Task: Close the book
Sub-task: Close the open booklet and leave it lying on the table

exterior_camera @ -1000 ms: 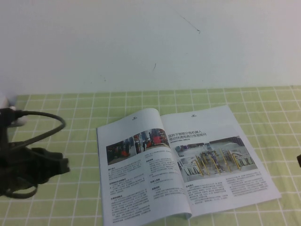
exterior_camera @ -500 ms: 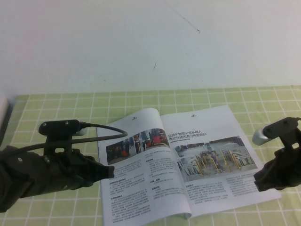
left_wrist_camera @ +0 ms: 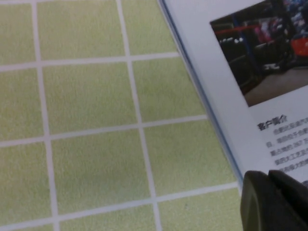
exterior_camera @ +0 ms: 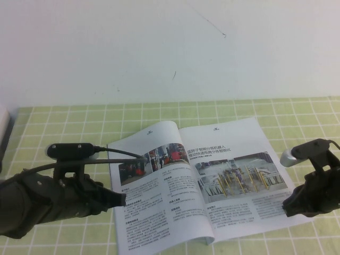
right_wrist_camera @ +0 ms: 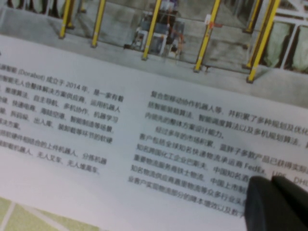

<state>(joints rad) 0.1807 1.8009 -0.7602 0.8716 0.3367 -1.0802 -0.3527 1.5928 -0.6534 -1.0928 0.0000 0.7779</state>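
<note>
Both pages of the book [exterior_camera: 212, 180] face up; it lies open in the middle of the green checked cloth [exterior_camera: 64, 127], its left page arching slightly near the spine. The left gripper [exterior_camera: 121, 199] sits low at the left page's outer edge, fingers pressed together, the tip just over the margin. The right gripper [exterior_camera: 289, 206] rests over the right page's outer edge beside its near corner, fingers likewise pressed together.
</note>
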